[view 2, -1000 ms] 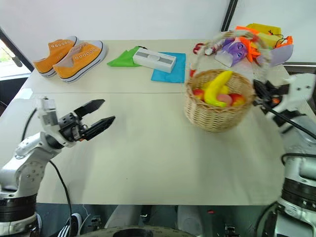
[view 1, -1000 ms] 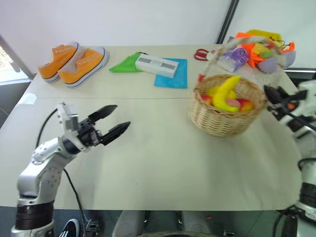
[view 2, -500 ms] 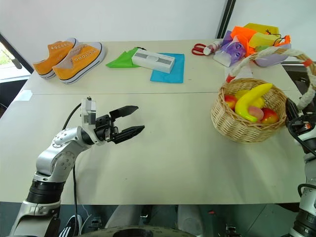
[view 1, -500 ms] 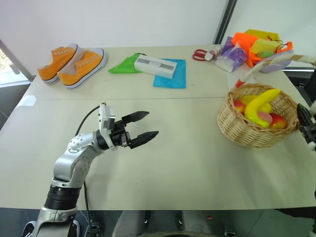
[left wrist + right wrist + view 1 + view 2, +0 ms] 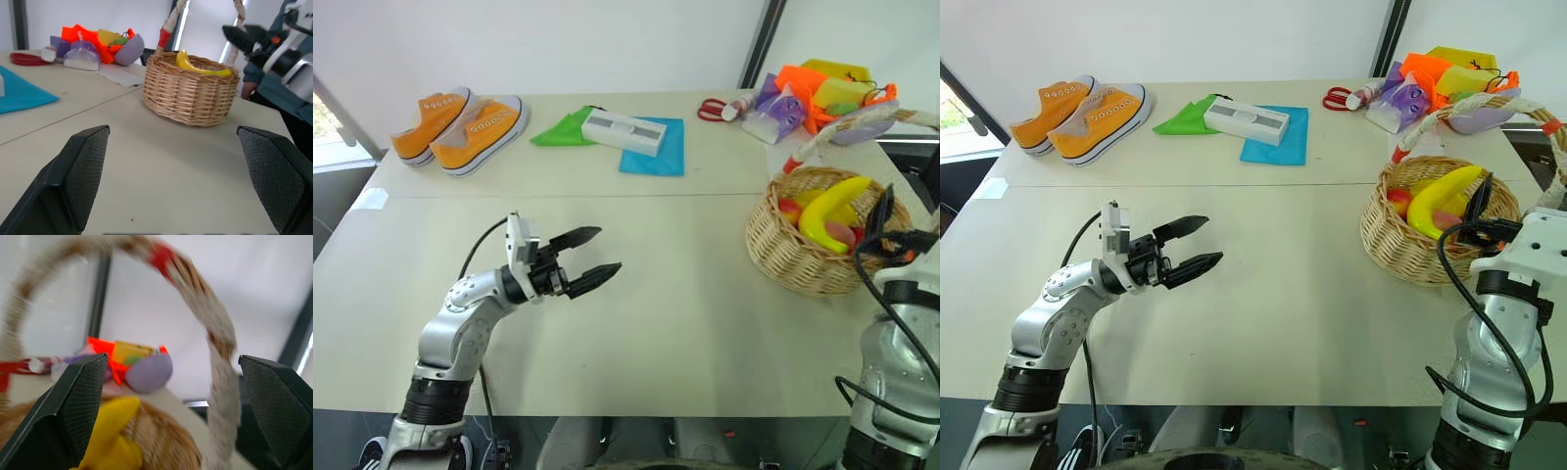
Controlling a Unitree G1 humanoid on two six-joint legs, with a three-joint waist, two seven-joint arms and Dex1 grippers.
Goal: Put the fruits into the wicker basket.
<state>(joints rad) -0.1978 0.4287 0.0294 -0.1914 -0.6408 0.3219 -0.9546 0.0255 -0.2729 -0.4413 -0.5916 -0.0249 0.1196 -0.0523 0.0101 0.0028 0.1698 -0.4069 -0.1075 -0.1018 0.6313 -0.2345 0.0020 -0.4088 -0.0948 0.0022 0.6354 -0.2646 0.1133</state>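
A glossy banana (image 5: 830, 211) and mango (image 5: 790, 210) are being cradled in the round woven basket (image 5: 793, 257) at right; both tools, left (image 5: 590, 257) and right (image 5: 1481, 211), are being held apart.

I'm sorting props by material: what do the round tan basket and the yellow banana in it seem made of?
The round tan woven basket looks like matte natural wicker: interlaced strands show across its wall. The curved yellow banana looks like smooth, glossy plastic, judging by its even colour and sheen; probably a toy.
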